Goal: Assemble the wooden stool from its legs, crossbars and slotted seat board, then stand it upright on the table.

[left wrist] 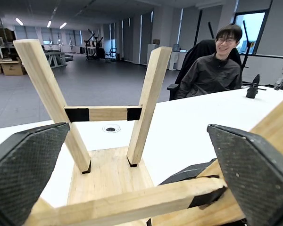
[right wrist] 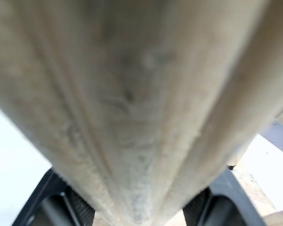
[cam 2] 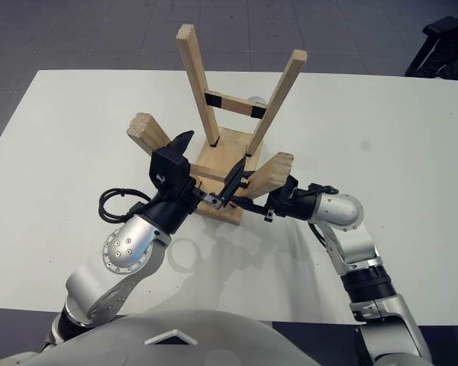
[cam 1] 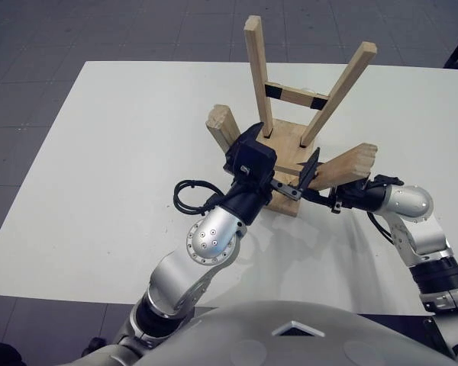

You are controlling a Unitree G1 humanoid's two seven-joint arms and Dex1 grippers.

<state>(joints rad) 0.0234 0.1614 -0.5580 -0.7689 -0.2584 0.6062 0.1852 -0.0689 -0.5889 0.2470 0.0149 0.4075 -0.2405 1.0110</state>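
Stool: pale wooden stool (cam 1: 288, 143) upside down, seat on white table (cam 1: 114, 152).
L gripper (cam 2: 208, 160): gaping wide astride near crossbar (left wrist: 122, 200).
R gripper (cam 1: 324, 192): clamped on near-right leg (cam 1: 349, 162).

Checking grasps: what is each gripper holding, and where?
Right gripper clamps the stool's near right leg low, by the seat board. Left gripper is open, holding nothing.

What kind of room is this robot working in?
Probably an open-plan office or lab: ceiling strip lights, an office chair, cardboard boxes and a white table.
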